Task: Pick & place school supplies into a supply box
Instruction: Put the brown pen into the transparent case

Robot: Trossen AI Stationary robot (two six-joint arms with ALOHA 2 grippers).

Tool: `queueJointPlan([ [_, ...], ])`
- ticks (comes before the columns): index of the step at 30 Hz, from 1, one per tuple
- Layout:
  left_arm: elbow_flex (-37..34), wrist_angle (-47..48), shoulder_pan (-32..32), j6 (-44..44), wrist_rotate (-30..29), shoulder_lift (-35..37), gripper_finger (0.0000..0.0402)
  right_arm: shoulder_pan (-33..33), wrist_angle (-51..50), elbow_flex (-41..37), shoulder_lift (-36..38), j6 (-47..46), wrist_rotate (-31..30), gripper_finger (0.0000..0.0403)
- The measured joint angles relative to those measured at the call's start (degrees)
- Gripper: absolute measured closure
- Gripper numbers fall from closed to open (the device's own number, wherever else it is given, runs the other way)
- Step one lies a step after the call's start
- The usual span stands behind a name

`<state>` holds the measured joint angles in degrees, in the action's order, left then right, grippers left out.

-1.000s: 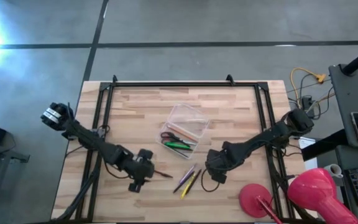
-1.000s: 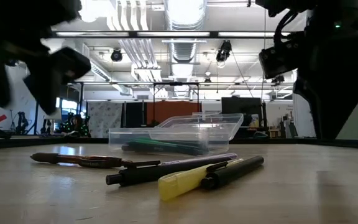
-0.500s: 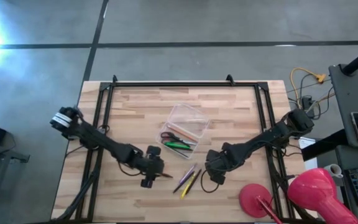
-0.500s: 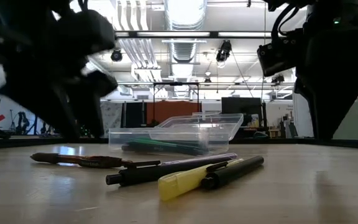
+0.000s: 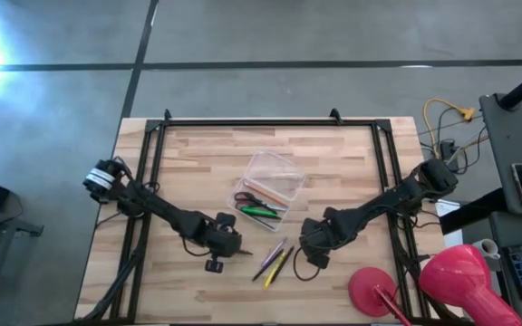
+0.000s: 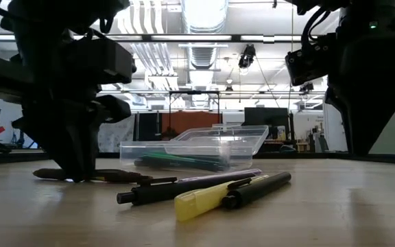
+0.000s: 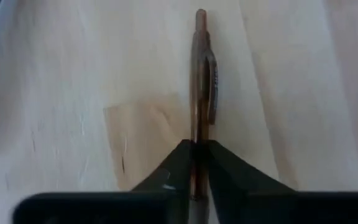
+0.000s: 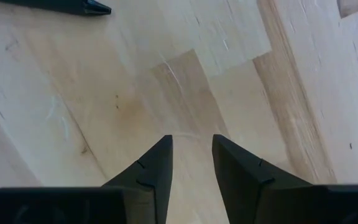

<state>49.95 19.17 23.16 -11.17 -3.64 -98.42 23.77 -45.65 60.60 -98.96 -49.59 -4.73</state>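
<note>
A dark brown pen [image 7: 199,74] lies on the wooden table, left of centre and toward the near edge. My left gripper [image 5: 228,250] is down on it and shut on it. The clear supply box [image 5: 270,186] stands mid-table with red-handled scissors [image 5: 247,197] and green pens [image 5: 259,210] inside. A lilac, a yellow and a dark pen [image 5: 275,262] lie side by side on the table near the box. Just right of them my right gripper [image 8: 192,155] hovers open, pointing down at bare wood. My left gripper pinches the brown pen's shaft [image 7: 199,134] between its two fingertips [image 7: 180,158]. The fingers slant down from above and from the table's left, one on each side of the pen. In the low view they grip it toward its left end [image 6: 46,173]. The pen lies flat on the table.
Black frame rails [image 5: 152,154] run along the table's left, far and right sides. A big pink-red lamp stands at the near right corner, its round base on the table and its head reaching past the edge, with cables [image 5: 442,122] at the far right. Bare wood lies along the far side behind the box.
My left gripper has come down and toward the table's right onto the brown pen, and has shut on it. The pen lies where it was. My right gripper has kept still.
</note>
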Motion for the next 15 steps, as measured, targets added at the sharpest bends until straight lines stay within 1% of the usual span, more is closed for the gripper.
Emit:
queueJointPlan([
  [2,1.45,3.22,-0.20,-0.25,0.10,0.55,0.0386,0.00,-0.08,-0.06,0.00,1.41,0.00,0.0302],
  [4,4.00,9.79,-0.33,0.04,-0.61,1.07,0.0386,0.00,-0.21,-0.09,0.00,2.40,-0.22,0.0305],
  [5,5.56,14.60,-0.33,0.73,-1.47,1.30,0.0386,0.00,-0.30,-0.09,0.00,2.67,-0.74,0.0306],
  [7,9.47,19.95,-0.44,3.63,-3.68,1.95,0.0391,0.00,-0.44,-0.09,0.00,2.90,-2.30,0.0309],
  [10,15.78,26.14,-1.76,8.97,-8.96,3.68,0.0393,0.00,-0.45,-0.09,0.00,3.09,-5.33,0.0314],
  [12,18.96,27.49,-3.41,12.44,-12.25,4.01,0.0393,0.00,-0.54,-0.13,0.21,3.09,-7.44,0.0317],
  [15,23.67,26.88,-7.55,18.10,-14.38,3.95,0.0393,0.00,-1.21,-0.23,0.84,3.11,-11.11,0.0322],
])
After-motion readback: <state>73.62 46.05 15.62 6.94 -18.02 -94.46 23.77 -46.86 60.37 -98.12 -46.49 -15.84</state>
